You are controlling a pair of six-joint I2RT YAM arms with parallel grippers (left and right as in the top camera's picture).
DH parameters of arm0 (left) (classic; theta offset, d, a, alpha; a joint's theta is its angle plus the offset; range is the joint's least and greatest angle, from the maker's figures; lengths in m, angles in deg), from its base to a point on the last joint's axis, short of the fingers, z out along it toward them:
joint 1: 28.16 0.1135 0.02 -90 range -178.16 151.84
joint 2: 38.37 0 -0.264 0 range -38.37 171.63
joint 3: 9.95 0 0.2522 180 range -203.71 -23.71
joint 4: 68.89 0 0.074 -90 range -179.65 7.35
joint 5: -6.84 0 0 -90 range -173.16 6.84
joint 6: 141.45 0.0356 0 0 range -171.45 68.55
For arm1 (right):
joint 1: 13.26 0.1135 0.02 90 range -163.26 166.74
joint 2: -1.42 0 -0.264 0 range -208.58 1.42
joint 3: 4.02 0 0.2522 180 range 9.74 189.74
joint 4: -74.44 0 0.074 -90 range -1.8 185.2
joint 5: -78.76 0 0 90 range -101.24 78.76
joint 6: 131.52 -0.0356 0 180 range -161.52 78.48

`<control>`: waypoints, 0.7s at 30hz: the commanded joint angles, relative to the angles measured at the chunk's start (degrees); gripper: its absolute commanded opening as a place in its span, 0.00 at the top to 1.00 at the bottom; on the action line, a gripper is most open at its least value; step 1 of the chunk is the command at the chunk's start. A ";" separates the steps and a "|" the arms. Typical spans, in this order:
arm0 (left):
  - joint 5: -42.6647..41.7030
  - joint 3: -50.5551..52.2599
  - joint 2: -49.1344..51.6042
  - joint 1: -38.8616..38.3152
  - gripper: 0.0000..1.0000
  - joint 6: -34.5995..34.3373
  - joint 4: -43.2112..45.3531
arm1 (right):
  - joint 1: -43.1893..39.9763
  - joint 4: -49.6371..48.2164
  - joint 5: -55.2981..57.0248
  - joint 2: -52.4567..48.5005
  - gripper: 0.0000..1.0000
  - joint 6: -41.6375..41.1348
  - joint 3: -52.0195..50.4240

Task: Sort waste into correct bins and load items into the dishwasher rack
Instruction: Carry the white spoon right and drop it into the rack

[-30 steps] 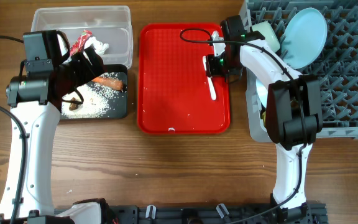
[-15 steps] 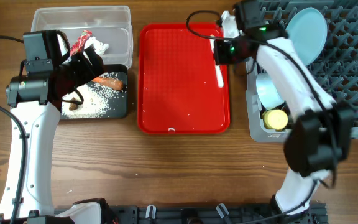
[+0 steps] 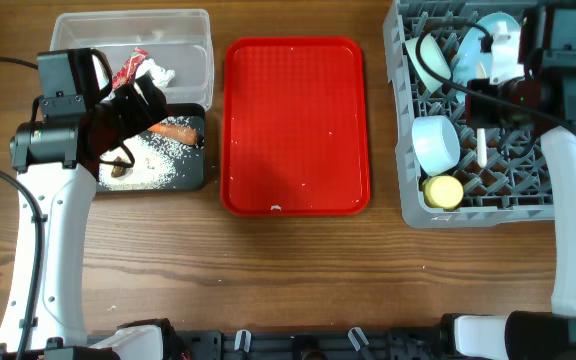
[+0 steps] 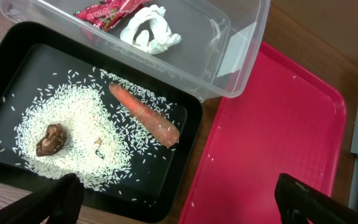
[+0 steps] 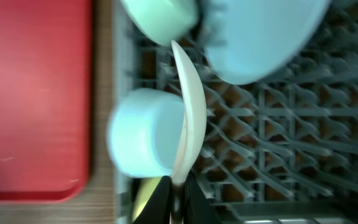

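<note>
My right gripper is shut on the white plastic spoon, held over the grey dishwasher rack. In the right wrist view the spoon sticks out from the jaws. The rack holds a pale blue plate, a mint bowl, a pale blue bowl and a yellow cup. My left gripper is open over the black tray, which holds rice, a carrot piece and a dark lump. The clear tub holds the red wrapper and white paper.
A flat red tray lies between the bins and the rack, with a few rice grains on it. The two bins sit one behind the other at the far left. The wooden table's front edge runs along the bottom.
My right arm has carried the spoon from the red tray's right side rightward to above the rack. The left arm has not moved.
</note>
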 commanded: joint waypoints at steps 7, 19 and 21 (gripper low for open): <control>0.52 -0.98 -0.61 0.20 0.00 0.33 0.13 | -2.19 -10.14 20.98 -0.70 0.96 4.72 -15.15; 0.52 -1.01 -0.61 0.20 0.00 0.31 0.13 | -4.63 -21.14 9.60 -1.49 0.96 14.62 -20.28; 0.52 -1.01 -0.61 0.20 0.00 0.31 0.13 | -4.63 -21.79 9.05 -1.90 0.96 14.60 -21.24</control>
